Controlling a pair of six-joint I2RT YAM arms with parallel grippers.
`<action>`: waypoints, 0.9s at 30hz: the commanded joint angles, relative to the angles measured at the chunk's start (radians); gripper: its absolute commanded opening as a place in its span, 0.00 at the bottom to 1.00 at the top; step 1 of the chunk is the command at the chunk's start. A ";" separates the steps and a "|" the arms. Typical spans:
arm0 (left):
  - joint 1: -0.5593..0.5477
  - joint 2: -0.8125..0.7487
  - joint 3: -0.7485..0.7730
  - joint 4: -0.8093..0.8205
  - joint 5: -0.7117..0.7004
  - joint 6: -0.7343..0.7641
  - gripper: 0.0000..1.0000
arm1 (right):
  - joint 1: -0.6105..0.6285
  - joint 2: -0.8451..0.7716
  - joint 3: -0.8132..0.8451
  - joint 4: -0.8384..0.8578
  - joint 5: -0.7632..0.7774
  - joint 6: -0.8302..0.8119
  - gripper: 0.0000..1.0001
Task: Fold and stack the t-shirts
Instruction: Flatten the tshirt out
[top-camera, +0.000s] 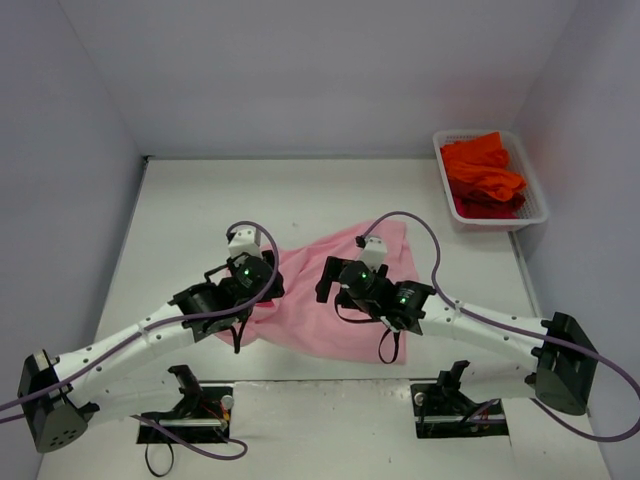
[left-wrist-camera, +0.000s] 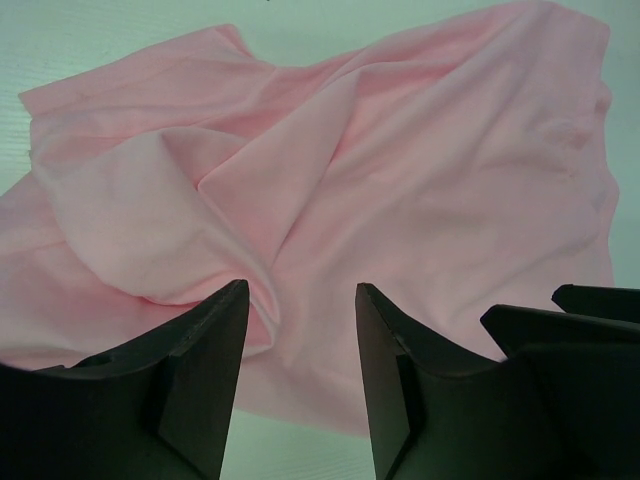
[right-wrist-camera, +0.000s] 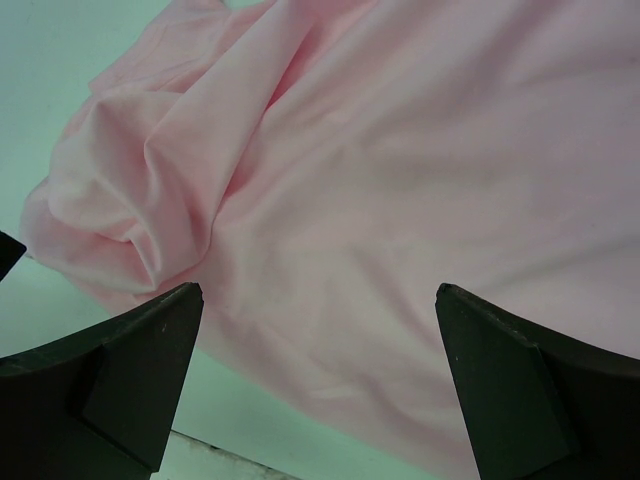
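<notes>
Step in hand, as I judge it: laying out the pink t-shirt (top-camera: 305, 308) ahead of its first fold. No fold is made yet. The cloth lies rumpled on the table (top-camera: 200, 200), mid-table between the two arms, with a deep crease running through it and one side bunched into a lump.

Left gripper (left-wrist-camera: 300, 288): jaws roughly half apart, nothing between them. It sits over the near edge of the shirt, and the crease runs up and away from the gap. Whether the fingertips touch the cloth I cannot tell from the wrist view.

Right gripper (right-wrist-camera: 318, 290): jaws spread wide, holding nothing. It hangs over a smoother stretch of the shirt, with the bunched lump off to its left.

The orange-red t-shirts (top-camera: 483, 172) lie heaped in the white basket (top-camera: 540, 205) at the far right corner, well apart from both grippers.

Next move, my reading: each gripper needs a pinch on an edge or corner, then the two pull apart to flatten the cloth. Thin fabric, so a pinch may catch two layers.
</notes>
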 joint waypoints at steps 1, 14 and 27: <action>-0.013 -0.001 0.028 0.027 -0.029 0.008 0.43 | -0.010 -0.033 0.045 0.003 0.048 -0.004 1.00; 0.018 0.136 0.064 0.070 -0.084 0.033 0.43 | -0.010 -0.056 0.033 -0.001 0.051 0.001 1.00; 0.418 0.107 0.070 0.074 0.125 0.092 0.43 | -0.018 -0.069 0.025 -0.034 0.054 0.001 1.00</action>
